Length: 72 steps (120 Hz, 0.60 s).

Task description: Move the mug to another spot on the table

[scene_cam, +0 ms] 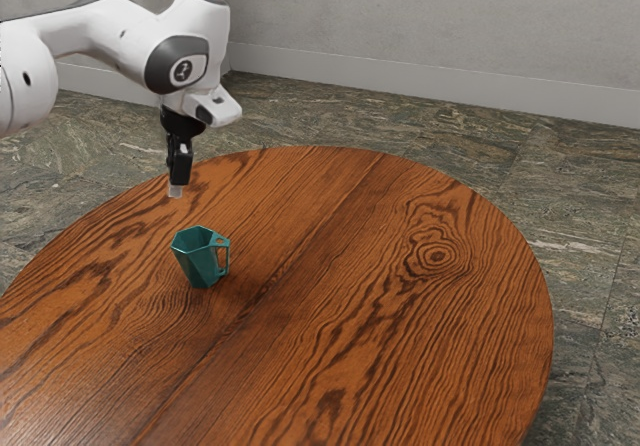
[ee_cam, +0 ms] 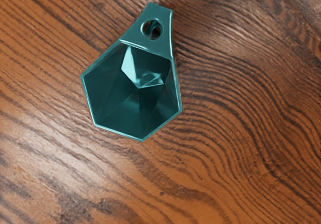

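Hand (scene_cam: 176, 190) hovering over the table (scene_cam: 400, 316), grip impossible to tell, teal mug (scene_cam: 201, 256) upright beneath it, apart.

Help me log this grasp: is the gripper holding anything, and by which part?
Nothing is held. The black two-finger gripper hangs above the round wooden table, apart from the teal faceted mug standing there.

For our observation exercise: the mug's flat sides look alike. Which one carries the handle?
The side of the mug facing the exterior view's right: it alone bears the looped handle; the rest are plain.
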Each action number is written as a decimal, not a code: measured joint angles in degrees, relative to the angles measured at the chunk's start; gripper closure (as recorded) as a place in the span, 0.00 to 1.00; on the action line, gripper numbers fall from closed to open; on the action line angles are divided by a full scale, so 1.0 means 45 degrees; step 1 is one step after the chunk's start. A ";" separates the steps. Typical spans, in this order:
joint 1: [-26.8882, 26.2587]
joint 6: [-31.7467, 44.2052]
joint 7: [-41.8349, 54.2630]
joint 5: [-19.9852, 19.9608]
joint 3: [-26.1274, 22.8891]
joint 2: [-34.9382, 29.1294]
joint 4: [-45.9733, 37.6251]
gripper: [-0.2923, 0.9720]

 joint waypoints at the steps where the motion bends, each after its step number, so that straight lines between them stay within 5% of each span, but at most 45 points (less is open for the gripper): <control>1: 0.0001 0.0026 0.0073 0.0004 -0.0025 -0.0005 -0.0035 0.23; 35: 0.0006 0.0523 0.1697 -0.0470 -0.0257 -0.0592 -0.1394 0.23; 72: 0.0000 0.0365 0.2594 0.0312 -0.0050 -0.0659 -0.1595 0.23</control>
